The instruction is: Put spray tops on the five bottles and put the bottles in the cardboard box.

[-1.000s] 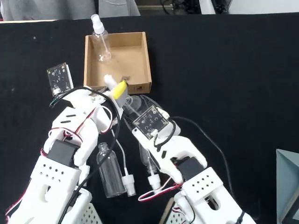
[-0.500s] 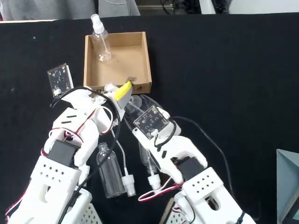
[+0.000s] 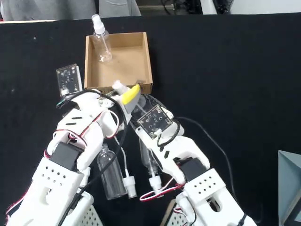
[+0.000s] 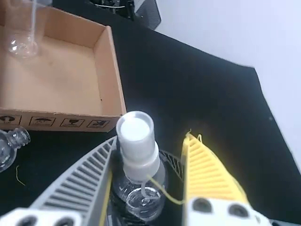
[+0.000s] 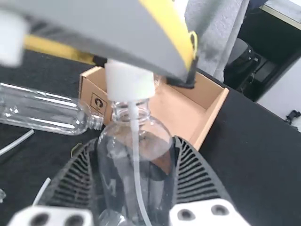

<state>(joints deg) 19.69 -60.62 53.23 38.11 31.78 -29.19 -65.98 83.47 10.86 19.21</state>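
- Left claw [image 4: 149,141], parted, has swung the white plastic spray top [image 4: 135,136] onto the clear plastic bottle [image 5: 117,146]; right claw [image 5: 136,148] clenches it upright.
- Bottle at the brown cardboard box's [image 3: 127,63] 6 o'clock; capping looks near done.

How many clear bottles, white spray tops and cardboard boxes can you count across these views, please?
clear bottles: 5
white spray tops: 4 visible
cardboard box: 1
Total: 10
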